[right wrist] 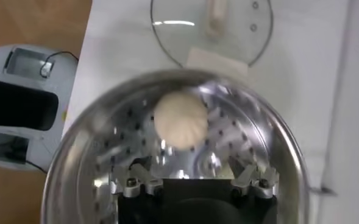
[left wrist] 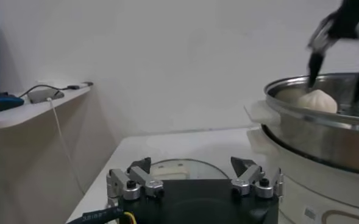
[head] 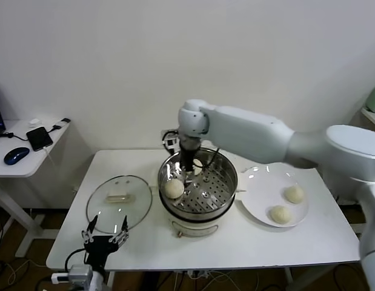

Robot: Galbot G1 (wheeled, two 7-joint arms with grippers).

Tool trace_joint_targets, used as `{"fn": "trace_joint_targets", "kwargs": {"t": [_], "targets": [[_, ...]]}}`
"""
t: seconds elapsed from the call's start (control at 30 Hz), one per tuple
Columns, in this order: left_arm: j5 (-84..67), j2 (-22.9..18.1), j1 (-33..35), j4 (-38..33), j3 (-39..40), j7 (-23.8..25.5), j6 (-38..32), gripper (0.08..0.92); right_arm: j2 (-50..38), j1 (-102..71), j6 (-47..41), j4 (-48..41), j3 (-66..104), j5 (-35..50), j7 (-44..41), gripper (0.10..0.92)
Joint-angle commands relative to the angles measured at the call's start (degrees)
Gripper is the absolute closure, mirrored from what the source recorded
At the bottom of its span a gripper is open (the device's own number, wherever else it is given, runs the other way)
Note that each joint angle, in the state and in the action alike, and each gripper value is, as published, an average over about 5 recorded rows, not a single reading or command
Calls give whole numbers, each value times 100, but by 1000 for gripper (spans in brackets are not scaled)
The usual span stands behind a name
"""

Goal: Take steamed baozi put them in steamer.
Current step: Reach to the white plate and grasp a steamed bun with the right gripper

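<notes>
Here, the scene line by line.
Right gripper (head: 188,171): reached down into the steamer (head: 226,197), its fingers spread wide with nothing between them; the wrist view showed both fingertips (right wrist: 132,183) parted above the perforated tray.
Left gripper (head: 105,236): hung at the near edge of the table (head: 284,242), in front of the glass lid (head: 119,201), jaws fully apart and empty.
Steamer: stood at the middle of the table, between the lid on the robot's left and the white plate (head: 255,209) on its right.
Bun in the steamer (head: 174,188): lay on the tray on the robot's left side, just beside the right gripper's fingers and free of them.
A second pale round shape (head: 198,166): showed at the far side of the tray behind the gripper; it was another bun, partly hidden.
Buns on the plate: two, one farther (head: 294,194) and one nearer (head: 280,214), close together but apart.
Side desk (head: 20,163): held a blue mouse (head: 16,155) and a dark phone (head: 39,137).
</notes>
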Motion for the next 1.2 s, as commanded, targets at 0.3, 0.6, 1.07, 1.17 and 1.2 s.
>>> {"fn": "trace_joint_targets", "kwargs": {"t": [0.3,0.6,1.07,1.17,1.2], "targets": [[-303,15,88,-97,-1,57,104,177,-3755,-671,1811,1258,1056,-1184,-970,203],[-226,-74,327,-125,121,47,126,177,-3367,-3545,2717,364,3437,-2833,-1014,203],[-95,-160,368,-72,152,21,175,177,-2557,-4468,3088,-626,4263,-3494,-983,203],[-81,-162,359,-40,139,16,171,177,-2438,-4528,3120,-750,4325,-3576,-966,202],[-78,-162,360,-37,136,15,170,177,-2399,-4542,3133,-786,4340,-3606,-961,203]]}}
